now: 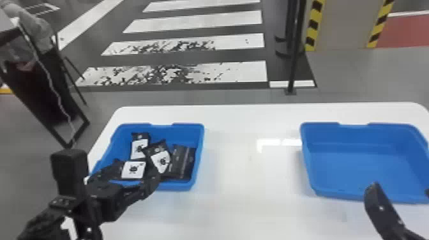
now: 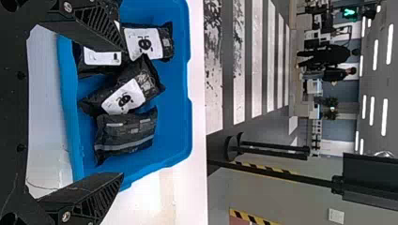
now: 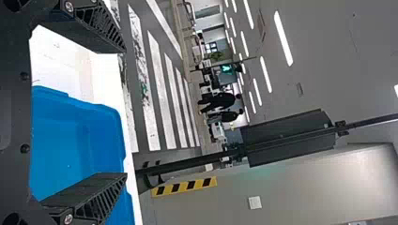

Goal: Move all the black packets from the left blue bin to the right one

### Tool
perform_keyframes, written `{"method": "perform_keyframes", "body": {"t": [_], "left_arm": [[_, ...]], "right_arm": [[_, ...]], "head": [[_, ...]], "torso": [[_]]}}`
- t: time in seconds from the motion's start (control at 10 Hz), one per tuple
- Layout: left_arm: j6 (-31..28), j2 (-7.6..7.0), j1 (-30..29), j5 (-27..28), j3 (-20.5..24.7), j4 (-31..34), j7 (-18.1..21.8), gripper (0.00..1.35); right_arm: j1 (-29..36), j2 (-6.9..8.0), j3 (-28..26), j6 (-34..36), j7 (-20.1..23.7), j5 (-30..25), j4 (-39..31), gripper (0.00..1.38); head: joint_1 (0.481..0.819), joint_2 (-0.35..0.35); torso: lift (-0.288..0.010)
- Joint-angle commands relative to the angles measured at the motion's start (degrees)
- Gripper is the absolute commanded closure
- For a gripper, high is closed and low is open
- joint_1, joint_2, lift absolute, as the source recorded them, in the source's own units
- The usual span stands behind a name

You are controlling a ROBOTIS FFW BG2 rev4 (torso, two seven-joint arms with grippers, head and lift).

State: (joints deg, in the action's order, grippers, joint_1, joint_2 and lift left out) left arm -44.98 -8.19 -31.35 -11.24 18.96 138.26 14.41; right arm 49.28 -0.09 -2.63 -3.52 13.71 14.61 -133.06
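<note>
My left gripper (image 1: 126,182) stands open over the near left part of the left blue bin (image 1: 198,153). Several black packets lie in that bin: one with a white label (image 1: 133,169) between the fingers, another (image 1: 160,158) beside it, one farther back (image 1: 139,147) and a plain dark one (image 1: 180,162) at the right. In the left wrist view, the left gripper (image 2: 123,110) is spread wide, with a labelled packet (image 2: 123,96) beyond it. My right gripper (image 1: 397,204) is at the near side of the right blue bin (image 1: 376,166); the right wrist view shows this gripper (image 3: 126,112) open, holding nothing.
Both bins stand on a white table (image 1: 252,198), with a wide stretch of tabletop between them. Beyond the table's far edge, a black post (image 1: 293,63) rises from the floor. A black-framed stand (image 1: 48,95) is at the far left.
</note>
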Motion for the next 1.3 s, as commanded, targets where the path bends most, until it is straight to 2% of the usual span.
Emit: {"method": "perform_keyframes", "body": {"t": [0.0, 0.3, 0.5, 0.8, 1.2], "left_arm": [[-3.25, -0.86, 4.63, 0.16, 0.35, -4.74, 1.33, 0.10], [-8.45, -2.09, 15.60, 4.50, 0.23, -14.87, 8.09, 0.11], [-11.54, -3.23, 21.93, 5.42, -0.68, -21.62, 12.14, 0.11], [-14.50, -4.20, 27.27, 5.99, -3.31, -27.94, 17.59, 0.12], [-14.36, -5.78, 33.32, 5.65, -6.85, -36.66, 23.83, 0.13]], "right_arm": [[-0.06, 0.00, 0.11, 0.00, 0.00, 0.13, 0.10, 0.09], [-0.21, 0.00, 0.34, 0.00, 0.09, 0.24, 0.24, 0.09], [-0.49, 0.00, 0.46, 0.00, 0.09, 0.24, 0.38, 0.09], [-0.77, 0.00, 0.80, 0.00, 0.09, 0.36, 0.66, 0.09], [-0.91, 0.00, 1.03, 0.00, 0.09, 0.58, 0.94, 0.09]], "head": [[0.695, 0.184], [0.695, 0.199], [0.695, 0.205], [0.695, 0.178], [0.695, 0.138]], "torso": [[-0.140], [-0.140], [-0.140], [-0.140], [-0.140]]}}
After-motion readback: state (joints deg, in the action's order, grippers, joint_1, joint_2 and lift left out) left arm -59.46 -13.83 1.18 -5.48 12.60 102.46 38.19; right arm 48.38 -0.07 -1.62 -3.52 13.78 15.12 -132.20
